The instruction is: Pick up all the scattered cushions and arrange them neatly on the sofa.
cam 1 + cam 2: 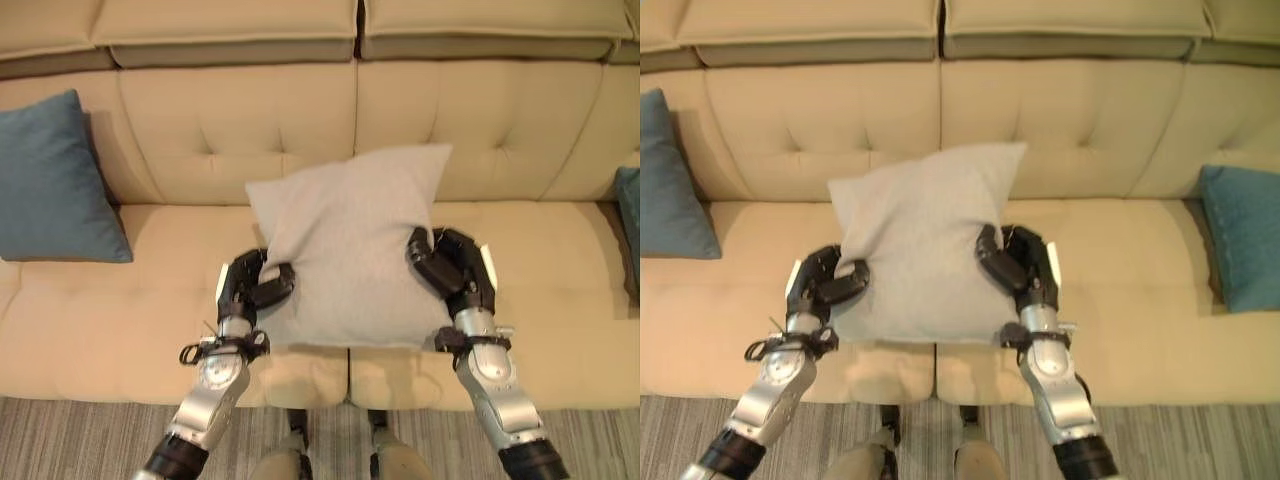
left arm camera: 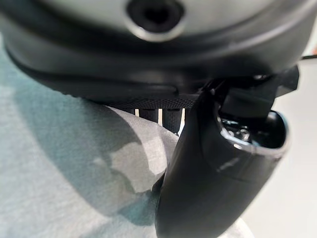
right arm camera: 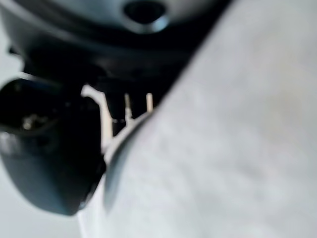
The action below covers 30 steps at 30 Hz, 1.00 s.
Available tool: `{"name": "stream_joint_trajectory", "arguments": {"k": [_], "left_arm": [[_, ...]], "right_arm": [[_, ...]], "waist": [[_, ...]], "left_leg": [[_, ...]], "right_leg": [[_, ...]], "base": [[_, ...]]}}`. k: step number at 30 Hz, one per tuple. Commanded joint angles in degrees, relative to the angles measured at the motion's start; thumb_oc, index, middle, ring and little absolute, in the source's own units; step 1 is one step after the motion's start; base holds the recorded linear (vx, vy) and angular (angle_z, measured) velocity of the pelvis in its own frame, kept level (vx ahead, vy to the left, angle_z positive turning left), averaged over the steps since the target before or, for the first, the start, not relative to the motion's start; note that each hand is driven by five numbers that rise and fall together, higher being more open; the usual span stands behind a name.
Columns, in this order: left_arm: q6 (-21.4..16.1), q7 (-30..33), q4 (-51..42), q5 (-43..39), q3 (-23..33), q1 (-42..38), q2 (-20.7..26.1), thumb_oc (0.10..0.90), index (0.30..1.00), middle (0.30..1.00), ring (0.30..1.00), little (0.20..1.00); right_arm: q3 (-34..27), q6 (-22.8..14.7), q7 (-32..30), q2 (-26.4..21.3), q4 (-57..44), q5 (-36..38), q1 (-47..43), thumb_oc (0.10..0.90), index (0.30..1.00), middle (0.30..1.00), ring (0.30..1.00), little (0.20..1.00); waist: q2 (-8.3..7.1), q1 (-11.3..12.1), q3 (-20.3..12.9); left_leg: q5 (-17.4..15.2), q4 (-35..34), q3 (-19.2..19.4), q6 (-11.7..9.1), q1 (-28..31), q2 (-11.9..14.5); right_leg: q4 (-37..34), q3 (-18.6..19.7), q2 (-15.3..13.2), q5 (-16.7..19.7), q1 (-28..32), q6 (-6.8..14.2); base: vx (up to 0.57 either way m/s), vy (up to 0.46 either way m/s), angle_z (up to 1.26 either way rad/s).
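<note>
Beige sofa (image 1: 200, 130), grey cushion (image 1: 345, 250) (two-handed).

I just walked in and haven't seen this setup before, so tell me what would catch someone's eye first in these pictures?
The light grey cushion stands out first: it is held tilted in the air over the middle of the beige sofa. The left hand and right hand clamp it from either side, thumbs pressed into the cloth. A blue cushion leans at the sofa's left end, and another blue cushion at its right end.
</note>
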Motion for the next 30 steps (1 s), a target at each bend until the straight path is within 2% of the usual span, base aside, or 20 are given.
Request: {"name": "stream_joint_trajectory", "arguments": {"k": [1, 3, 5, 6, 10, 11, 12, 16, 18, 19, 20, 23, 24, 30], "left_arm": [[-13.8, 0.8, -7.8, 6.7, -3.7, -16.0, -1.7, 0.4, 0.3, 0.3, 0.3, 0.3], [-15.0, 5.8, -4.9, 10.7, -4.5, -24.7, -1.3, 0.4, 0.3, 0.3, 0.3, 0.3], [-15.4, 7.3, -4.1, 12.0, -4.8, -27.2, -1.1, 0.4, 0.3, 0.3, 0.3, 0.3], [-15.3, 10.0, -1.2, 14.7, -5.7, -31.8, -0.1, 0.4, 0.3, 0.3, 0.3, 0.3], [-14.7, 14.2, 6.7, 16.9, -8.1, -42.5, 1.1, 0.4, 0.3, 0.3, 0.3, 0.3], [-14.8, 14.2, 6.9, 16.9, -8.0, -42.9, 1.2, 0.4, 0.3, 0.3, 0.3, 0.3], [-14.5, 14.9, 12.7, 16.0, -9.3, -48.0, 1.7, 0.4, 0.3, 0.3, 0.3, 0.3], [-13.9, 13.7, 26.5, 10.8, -11.7, -58.5, 3.9, 0.4, 0.3, 0.3, 0.3, 0.3], [-14.1, 13.1, 29.1, 9.4, -12.0, -60.6, 4.8, 0.4, 0.3, 0.3, 0.3, 0.3], [-13.5, 9.9, 35.1, 4.7, -13.2, -63.7, 5.4, 0.8, 0.9, 0.9, 0.9, 0.9], [-13.4, 7.9, 37.5, 2.5, -13.8, -65.2, 6.2, 0.8, 0.9, 0.9, 0.9, 0.9], [-13.0, 5.4, 39.7, 0.6, -14.5, -66.5, 8.8, 0.8, 0.9, 0.9, 0.9, 0.9], [-12.9, 3.7, 38.9, -1.7, -13.5, -64.1, 9.1, 0.8, 0.9, 0.9, 0.9, 0.9], [-12.4, 0.4, 36.3, -3.4, -12.2, -56.0, 7.7, 0.8, 0.9, 0.9, 0.9, 0.9]], "right_arm": [[3.5, -10.7, -2.0, 1.5, -6.9, -5.8, -12.3, 0.4, 0.3, 0.3, 0.3, 0.3], [3.7, -10.8, -8.0, -1.6, -4.5, -13.0, -20.2, 0.4, 0.3, 0.3, 0.3, 0.3], [3.8, -10.7, -9.6, -2.9, -3.9, -15.3, -22.5, 0.4, 0.3, 0.3, 0.3, 0.3], [4.0, -9.9, -13.0, -5.8, -1.8, -19.2, -27.5, 0.4, 0.3, 0.3, 0.3, 0.3], [6.7, -7.7, -19.0, -9.6, 5.8, -23.1, -39.6, 0.4, 0.3, 0.3, 0.3, 0.3], [6.8, -7.8, -19.1, -9.6, 6.1, -23.1, -40.1, 0.4, 0.3, 0.3, 0.3, 0.3], [9.1, -6.3, -21.5, -11.0, 11.9, -23.6, -46.6, 0.4, 0.3, 0.3, 0.3, 0.3], [14.1, -4.2, -23.7, -11.1, 25.7, -20.0, -58.9, 0.4, 0.3, 0.3, 0.3, 0.3], [15.2, -3.9, -23.5, -11.1, 28.5, -18.8, -61.1, 0.4, 0.3, 0.3, 0.3, 0.3], [18.0, -2.3, -22.3, -10.7, 34.5, -16.5, -65.1, 0.634, 0.651, 0.651, 0.651, 0.651], [19.4, -2.0, -21.5, -10.9, 37.0, -15.7, -66.9, 0.8, 0.9, 0.9, 0.9, 0.9], [21.3, -1.1, -19.7, -11.5, 40.2, -13.9, -68.9, 0.8, 0.9, 0.9, 0.9, 0.9], [22.2, 0.4, -17.8, -12.4, 40.1, -13.9, -68.1, 0.8, 0.9, 0.9, 0.9, 0.9], [21.6, 1.6, -15.7, -15.1, 39.1, -14.9, -62.7, 0.8, 0.9, 0.9, 0.9, 0.9]], "waist": [[-0.5, 0.7, -6.0], [-0.25, 0.7, -5.5], [-0.14, 0.8, -5.3], [-0.08, 0.9, -4.9], [0.25, 1.1, -4.1], [0.33, 1.1, -4.0], [0.28, 1.4, -3.7], [0.69, 1.7, -2.4], [0.77, 1.7, -2.1], [0.97, 1.6, -1.5], [1.14, 1.6, -1.2], [1.47, 1.6, -0.7], [1.42, 1.6, -0.2], [1.27, 1.3, 0.8]], "left_leg": [[-7.4, 0.2, -0.4, -1.5, 1.6, 0.7], [-6.6, 0.2, -0.9, -2.0, -0.5, 0.5], [-6.4, 0.2, -1.1, -2.2, -1.1, 0.4], [-6.0, 0.2, -1.4, -2.5, -2.1, 0.2], [-5.5, 0.2, -2.0, -3.0, -4.4, 0.2], [-5.2, 0.2, -2.0, -3.0, -4.7, 0.2], [-4.8, 0.2, -2.2, -3.3, -5.5, 0.2], [-4.3, 0.2, -2.5, -3.8, -7.5, 0.4], [-3.9, 0.2, -2.6, -3.8, -8.1, 0.4], [-3.7, 0.2, -2.5, -4.1, -8.6, 0.5], [-3.4, 0.2, -2.5, -4.2, -8.9, 0.6], [-2.9, 0.2, -2.6, -4.4, -9.7, 0.7], [-2.7, 0.2, -2.7, -4.5, -9.8, 0.7], [-2.5, 0.2, -2.8, -4.9, -9.4, 0.9]], "right_leg": [[3.7, -1.1, -0.9, -7.7, 1.4, 2.6], [4.5, -1.5, -1.0, -7.5, -0.7, 2.7], [4.8, -1.7, -1.1, -7.5, -1.4, 2.7], [5.3, -1.9, -1.1, -7.5, -2.5, 2.9], [6.6, -2.0, -1.4, -7.6, -5.2, 3.1], [6.6, -1.9, -1.3, -7.2, -5.6, 3.0], [6.7, -1.9, -1.3, -7.1, -6.3, 3.1], [6.9, -1.8, -1.1, -6.6, -8.3, 3.2], [6.7, -1.7, -1.0, -6.1, -8.8, 3.2], [6.7, -1.6, -0.9, -6.1, -9.3, 3.3], [6.5, -1.6, -0.8, -5.9, -9.5, 3.2], [6.3, -1.6, -0.7, -5.4, -10.2, 3.2], [6.3, -1.7, -0.6, -5.5, -10.0, 3.1], [6.7, -2.0, -0.4, -6.0, -9.5, 2.9]], "base": [[-0.05, 0.008, -0.02], [-0.05, 0.0, 0.03], [-0.03, -0.004, 0.09], [-0.04, -0.004, 0.11], [-0.03, -0.007, 0.12], [-0.03, -0.019, 0.06], [-0.05, -0.018, 0.03], [-0.01, -0.006, 0.0], [-0.04, -0.01, 0.03], [-0.04, -0.006, 0.03], [-0.04, -0.006, 0.04], [-0.03, -0.008, 0.05], [0.0, 0.0, 0.0], [-0.01, -0.011, -0.03]]}}
